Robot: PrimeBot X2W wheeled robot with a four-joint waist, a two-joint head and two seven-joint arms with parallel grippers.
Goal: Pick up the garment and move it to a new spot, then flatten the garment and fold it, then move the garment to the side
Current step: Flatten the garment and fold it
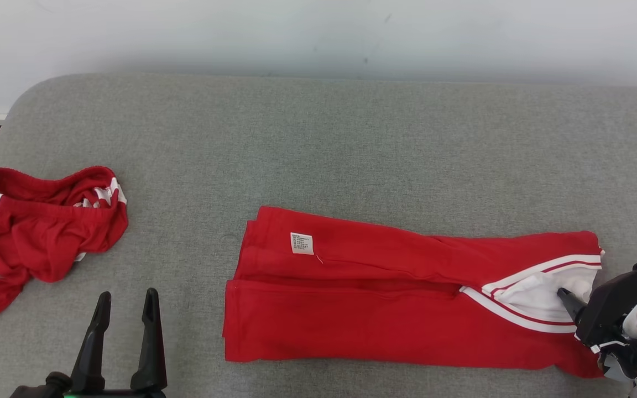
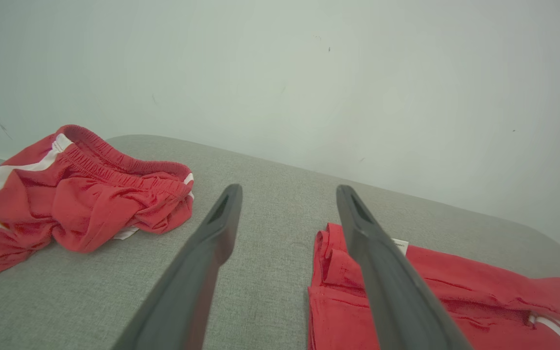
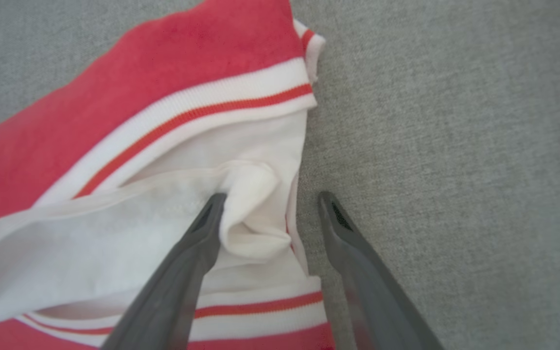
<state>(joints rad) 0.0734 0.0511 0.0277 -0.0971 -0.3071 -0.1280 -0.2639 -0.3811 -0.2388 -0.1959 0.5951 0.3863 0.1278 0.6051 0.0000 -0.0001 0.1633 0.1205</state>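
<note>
Lying lengthwise centre-right on the grey cushion (image 1: 318, 138), the red garment (image 1: 351, 309) is straddled at its white-trimmed end by the right gripper (image 3: 271, 197), fingers apart. Both layers should be pinched squarely. Open cushion is seen beyond; a crumpled second garment (image 1: 36, 232) lies left, near the spread left gripper (image 1: 128, 294).

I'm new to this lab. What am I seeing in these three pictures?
A two-armed robot folding clothes. One picture looks down from its head; the others look along each wrist's two dark fingers. On the grey padded surface lie a long folded red garment and, to its left, a crumpled red garment. The left gripper hovers open, empty. The right gripper stands open at the folded garment's white-trimmed end, one finger against bunched white cloth, gripping nothing.
</note>
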